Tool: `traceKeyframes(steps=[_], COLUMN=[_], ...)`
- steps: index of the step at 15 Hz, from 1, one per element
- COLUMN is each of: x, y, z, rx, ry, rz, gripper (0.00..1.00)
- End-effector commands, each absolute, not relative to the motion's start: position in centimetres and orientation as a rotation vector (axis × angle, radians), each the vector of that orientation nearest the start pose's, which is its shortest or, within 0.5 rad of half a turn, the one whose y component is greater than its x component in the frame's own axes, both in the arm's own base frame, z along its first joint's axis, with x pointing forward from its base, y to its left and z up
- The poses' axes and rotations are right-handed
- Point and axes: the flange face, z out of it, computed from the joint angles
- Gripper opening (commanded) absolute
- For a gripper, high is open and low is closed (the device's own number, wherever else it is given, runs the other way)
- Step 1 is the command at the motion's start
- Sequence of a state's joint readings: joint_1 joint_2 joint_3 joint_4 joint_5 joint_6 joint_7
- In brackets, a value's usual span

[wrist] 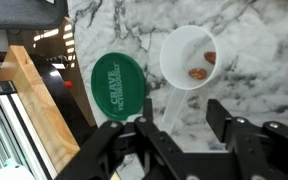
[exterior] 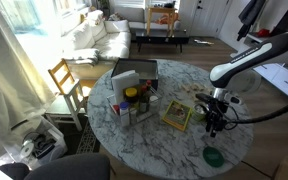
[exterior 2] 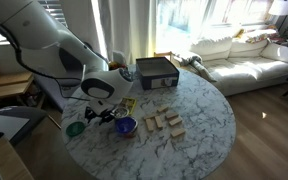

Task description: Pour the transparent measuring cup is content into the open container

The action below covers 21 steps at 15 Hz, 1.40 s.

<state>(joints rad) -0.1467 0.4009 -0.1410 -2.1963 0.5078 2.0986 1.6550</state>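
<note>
Near the edge of the marble table (wrist: 259,70), the gripper (wrist: 180,122) hung partly open, empty, above the measuring cup (wrist: 189,50) and green lid (wrist: 117,85).

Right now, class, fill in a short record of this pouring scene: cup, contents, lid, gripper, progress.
measuring cup: upright on the marble table, handle pointing toward the gripper
contents: a few brown pieces in the cup
green lid: beside the cup, not touching it, printed lettering on top
gripper: open, fingers either side of the handle
progress: nothing poured yet
</note>
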Motion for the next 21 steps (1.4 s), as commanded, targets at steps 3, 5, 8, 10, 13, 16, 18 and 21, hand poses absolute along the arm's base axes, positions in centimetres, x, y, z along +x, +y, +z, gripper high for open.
traceKeyframes(steps=[3,5,8,10,13,16,18,21], x=[48.91,48.92,48.94,48.97,49.03,49.05,49.06,49.03], y=[-12.42,-12.44,-12.47,-12.46,-12.44,-12.46,-12.48,-12.52], z=[16.54,16.51,16.49,16.48,16.48,16.50,16.53,16.53], rx=[-1.178,-1.175,-1.171,-1.168,-1.166,-1.159,-1.152,-1.146], ry=[2.837,2.838,2.840,2.840,2.839,2.836,2.833,2.830], rz=[0.903,0.906,0.907,0.909,0.914,0.924,0.930,0.939], gripper=[0.51,0.46,0.43,0.36,0.28,0.21,0.11,0.08])
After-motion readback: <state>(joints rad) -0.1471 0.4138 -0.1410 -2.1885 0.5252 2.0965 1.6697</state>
